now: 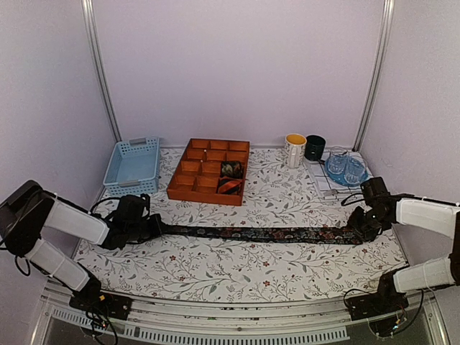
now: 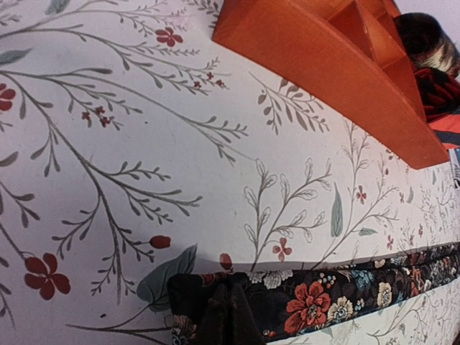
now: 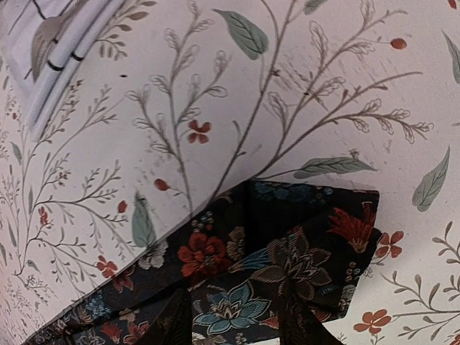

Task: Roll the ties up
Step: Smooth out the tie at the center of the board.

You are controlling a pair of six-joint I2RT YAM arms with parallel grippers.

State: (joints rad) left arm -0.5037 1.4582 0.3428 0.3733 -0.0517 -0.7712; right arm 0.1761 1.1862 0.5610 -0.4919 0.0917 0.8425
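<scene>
**Floral tie flat, a gripper at each end**

Top: floral tie (image 1: 266, 234) lies stretched across the mid-tabletop (image 1: 237, 277), from near the left edge to near the right. It's probably soft, light, floppy and slippery, so grip an end and roll from there.
Left wrist: left gripper (image 2: 223, 320) jaws pressed together, apparently pinching the narrow end.
Right wrist: right gripper (image 3: 237, 327) jaws part-spread, straddling the folded wide end.
</scene>
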